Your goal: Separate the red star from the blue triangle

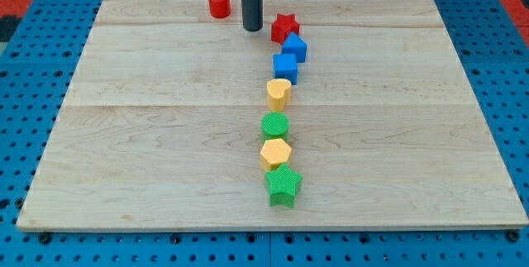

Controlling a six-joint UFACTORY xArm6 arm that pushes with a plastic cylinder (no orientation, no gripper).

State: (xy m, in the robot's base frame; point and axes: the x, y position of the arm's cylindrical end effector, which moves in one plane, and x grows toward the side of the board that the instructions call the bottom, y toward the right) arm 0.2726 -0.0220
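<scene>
The red star (284, 27) lies near the view's top, just right of centre. A blue block (294, 48) touches it at its lower right; this block looks like the blue triangle, though its shape is hard to make out. A second blue block (285, 67), cube-like, sits just below that one. My tip (252, 29) stands on the board just left of the red star, with a small gap between them.
A red cylinder (218, 3) sits left of my tip near the top edge. Below the blue blocks, a line runs down the board: yellow heart (279, 93), green round block (274, 125), yellow hexagon (275, 153), green star (283, 185). The wooden board (124, 135) lies on blue pegboard.
</scene>
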